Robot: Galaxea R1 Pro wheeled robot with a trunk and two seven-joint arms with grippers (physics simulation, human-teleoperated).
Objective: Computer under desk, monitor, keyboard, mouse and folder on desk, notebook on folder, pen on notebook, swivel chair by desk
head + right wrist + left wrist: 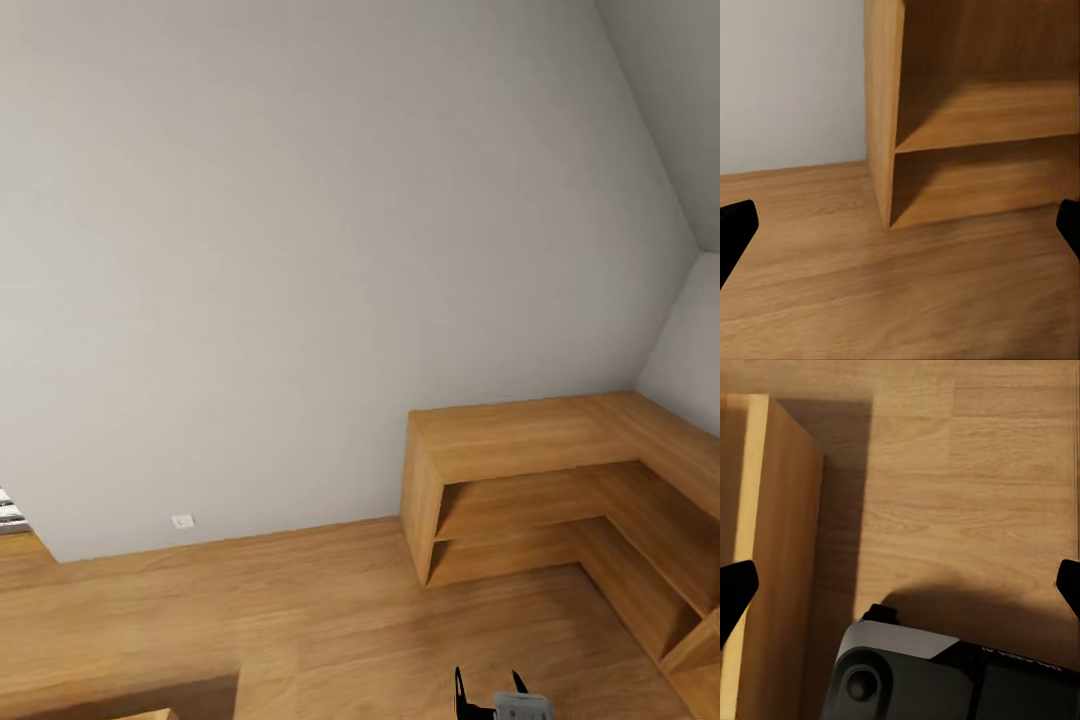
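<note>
So there's a low L-shaped wooden shelf unit (pixel 560 470) with open shelves tucked into the corner against a plain grey wall (pixel 300 250), sitting on a wood plank floor (pixel 300 610), plus a little white wall outlet (pixel 182 521) just above the floor line.

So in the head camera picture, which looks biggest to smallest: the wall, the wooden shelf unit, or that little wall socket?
1. Grey wall, by far the largest.
2. Wooden shelf unit.
3. White wall socket, tiny.
</note>
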